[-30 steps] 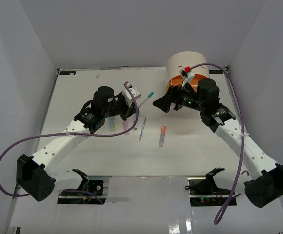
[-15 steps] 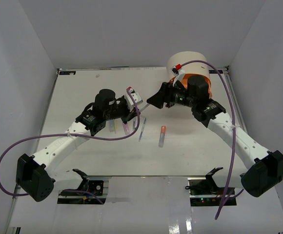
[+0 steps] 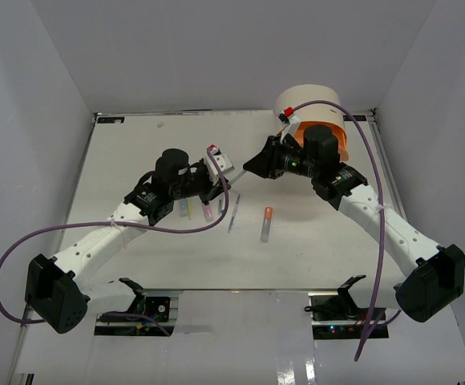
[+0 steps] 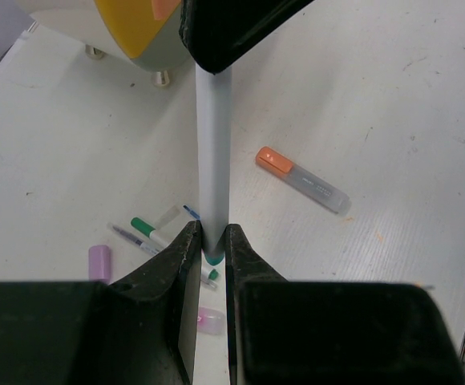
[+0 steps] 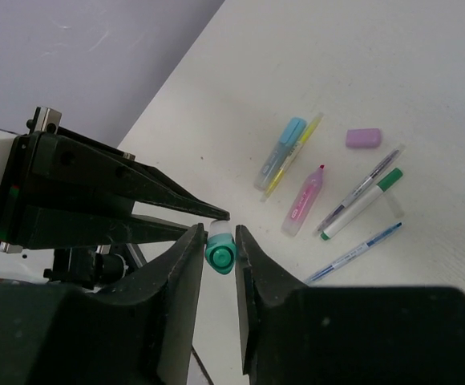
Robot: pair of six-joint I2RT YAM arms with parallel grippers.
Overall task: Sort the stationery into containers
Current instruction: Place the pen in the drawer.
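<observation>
A white pen with a green cap (image 4: 213,144) hangs in the air between both grippers over the middle of the table. My left gripper (image 4: 209,233) is shut on one end of it. My right gripper (image 5: 220,241) is shut on the green cap (image 5: 220,254) at the other end. In the top view the two grippers meet at the pen (image 3: 236,168), left of the cream organiser (image 3: 309,108) with its peach-orange drawer (image 3: 334,138). On the table below lie a blue marker (image 5: 281,151), a pink marker (image 5: 305,200), a purple piece (image 5: 363,138), thin pens (image 5: 361,203) and an orange-capped marker (image 4: 301,178).
The organiser stands at the back right on small feet (image 4: 161,78), close behind my right arm. White walls close in the table on the left, right and back. The loose stationery lies in a cluster under my left gripper (image 3: 220,178).
My right gripper swung left from the organiser to the pen's cap and closed on it. The left gripper kept hold of the pen and shifted slightly.
</observation>
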